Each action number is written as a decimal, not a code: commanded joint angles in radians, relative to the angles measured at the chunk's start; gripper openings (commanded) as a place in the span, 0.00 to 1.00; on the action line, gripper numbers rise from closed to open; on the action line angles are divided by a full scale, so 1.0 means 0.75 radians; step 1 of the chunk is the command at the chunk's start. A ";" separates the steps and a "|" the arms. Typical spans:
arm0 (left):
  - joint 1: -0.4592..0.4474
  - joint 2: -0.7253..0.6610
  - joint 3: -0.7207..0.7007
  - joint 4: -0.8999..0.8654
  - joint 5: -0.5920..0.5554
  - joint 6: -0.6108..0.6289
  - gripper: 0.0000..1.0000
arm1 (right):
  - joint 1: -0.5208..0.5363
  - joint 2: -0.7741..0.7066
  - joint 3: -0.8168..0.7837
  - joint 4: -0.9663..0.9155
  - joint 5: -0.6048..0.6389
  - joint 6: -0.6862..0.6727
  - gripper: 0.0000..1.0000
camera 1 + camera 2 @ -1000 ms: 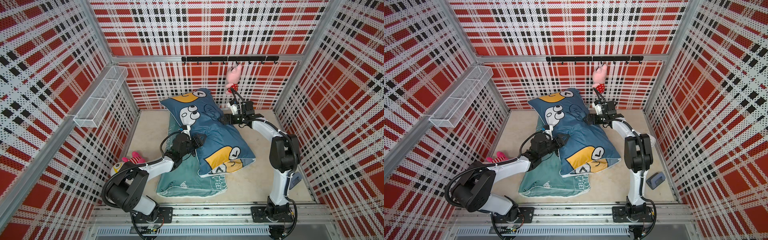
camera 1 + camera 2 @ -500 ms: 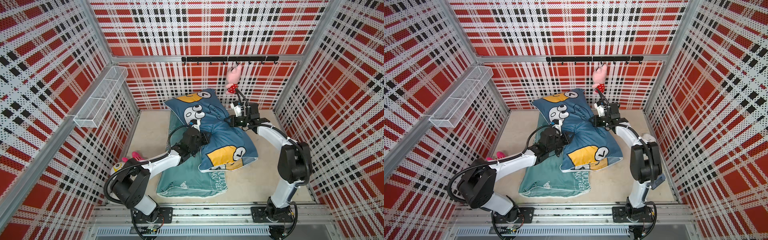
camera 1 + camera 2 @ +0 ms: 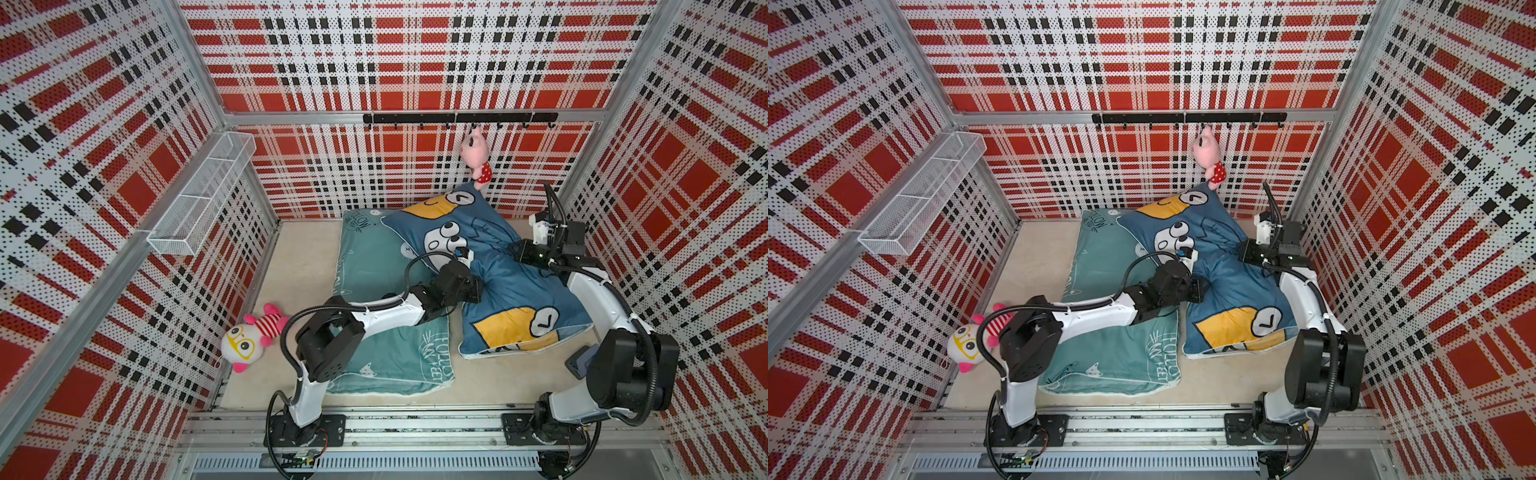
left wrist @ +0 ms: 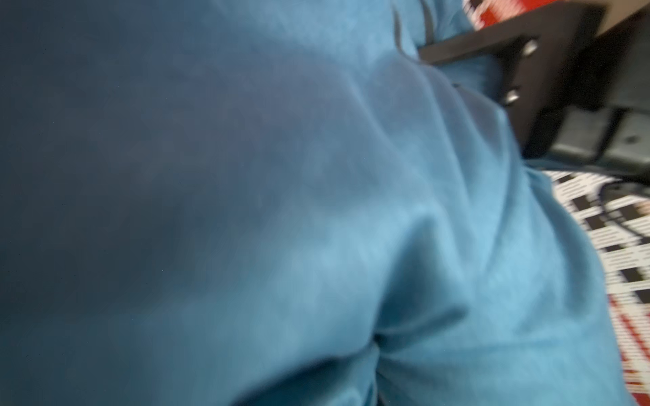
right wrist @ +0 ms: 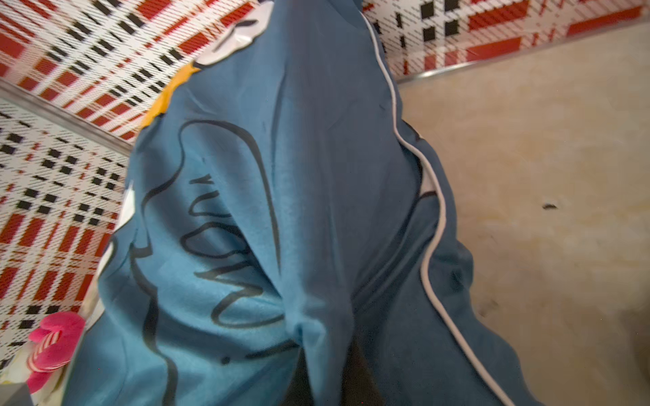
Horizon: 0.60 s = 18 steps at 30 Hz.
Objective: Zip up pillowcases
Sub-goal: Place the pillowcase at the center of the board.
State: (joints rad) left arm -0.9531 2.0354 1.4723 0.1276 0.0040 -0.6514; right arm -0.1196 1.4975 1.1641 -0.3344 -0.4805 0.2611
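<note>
teal pillowcase [image 3: 376,266] lying flat on floor [image 3: 299,266], at 9 o'clock of blue pillowcase [image 3: 519,291]. blue one resting partly on top, bunching in middle. both looking soft, floppy, light. left gripper [image 3: 478,291] squeezing shut on blue cloth. right gripper [image 3: 513,252] pinching blue cloth too. best grabbing near white-piped edge [image 5: 431,225]; zipper not showing.

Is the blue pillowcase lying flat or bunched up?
Bunched up. The blue pillowcase is pinched into folds at mid-length between the left gripper and right gripper, both shut on it.
</note>
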 commanded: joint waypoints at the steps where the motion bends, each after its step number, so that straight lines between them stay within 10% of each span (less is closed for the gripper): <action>1: -0.003 0.140 0.188 0.051 -0.068 0.097 0.00 | 0.019 -0.076 -0.112 -0.034 -0.075 0.050 0.00; 18: 0.004 0.455 0.607 -0.192 -0.067 0.255 0.00 | 0.019 -0.326 -0.698 0.322 0.127 0.404 0.00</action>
State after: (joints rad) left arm -0.9581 2.3684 1.8709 -0.1551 -0.0135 -0.4694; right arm -0.1387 1.2179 0.6674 0.0177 -0.2226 0.4992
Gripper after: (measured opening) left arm 0.097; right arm 0.064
